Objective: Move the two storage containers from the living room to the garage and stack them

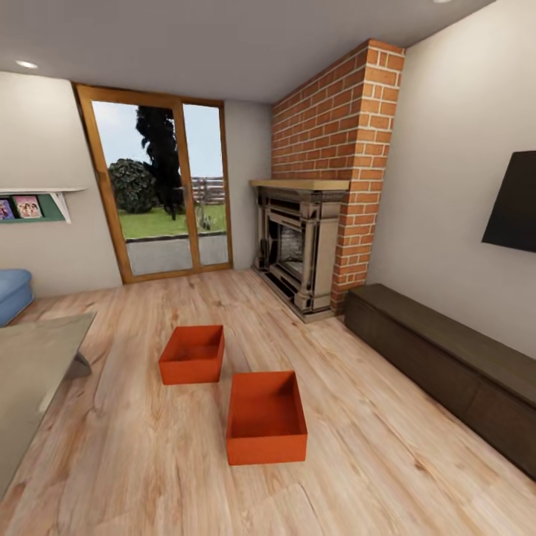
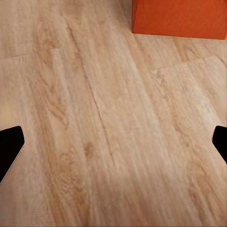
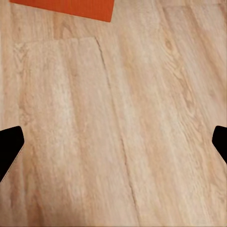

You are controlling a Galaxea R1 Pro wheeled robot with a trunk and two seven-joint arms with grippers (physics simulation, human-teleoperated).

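Nearest to the head camera lies the nearer storage container (image 1: 266,417), an open red-orange bin standing on the light wood-plank floor (image 1: 387,461) of the living room. Its twin, the farther storage container (image 1: 193,354), stands just beyond it, apart, toward the glass door (image 1: 160,193). Both look empty. Beside them are a brick fireplace (image 1: 301,246) and a long dark chest (image 1: 447,372).

Each wrist view looks down on planks, with the left gripper (image 2: 113,146) and right gripper (image 3: 113,146) both spread wide and holding nothing. I judge that the task is at its first step: the approach. Next, the robot must come closer, lower its arms and grasp one bin by its thin walls.
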